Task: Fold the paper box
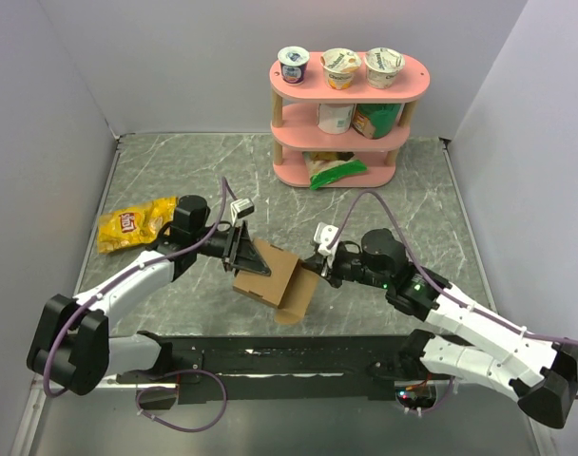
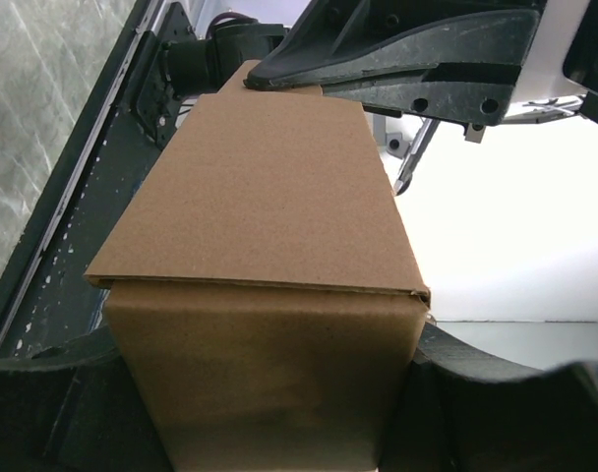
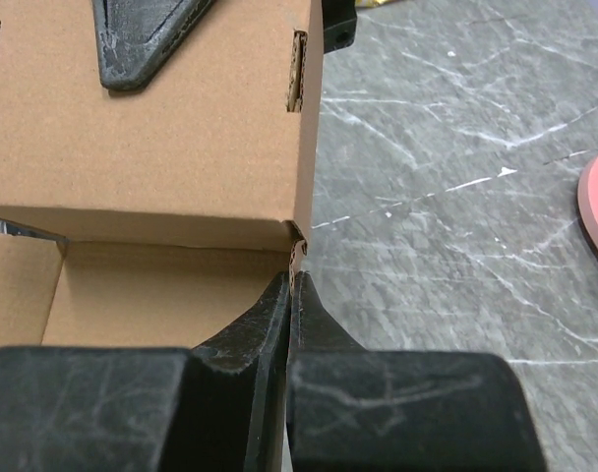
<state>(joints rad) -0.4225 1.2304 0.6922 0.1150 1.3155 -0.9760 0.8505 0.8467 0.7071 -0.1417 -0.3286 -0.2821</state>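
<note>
One brown cardboard box (image 1: pixel 281 277), half folded, is held over the grey marbled desk (image 1: pixel 413 190). Two black left fingers (image 2: pixel 43 413) grasp its body. Two right fingers (image 3: pixel 250 334) are clenched at one corner.

We list one grey marbled table (image 1: pixel 175 180), enclosed by plain white walls (image 1: pixel 70 95). At its far side stands one pink three-tier shelf (image 1: pixel 413 90). On the top tier we count three foil-lidded cups (image 1: pixel 340 67) in a row. The middle tier holds one white tub (image 1: pixel 336 118) and, just beside it, one green packet (image 1: pixel 376 119). On the bottom tier lies one green-and-yellow bag (image 1: pixel 335 169). One yellow snack bag (image 1: pixel 135 224) lies flat near the table's left edge, well apart from the shelf.
</note>
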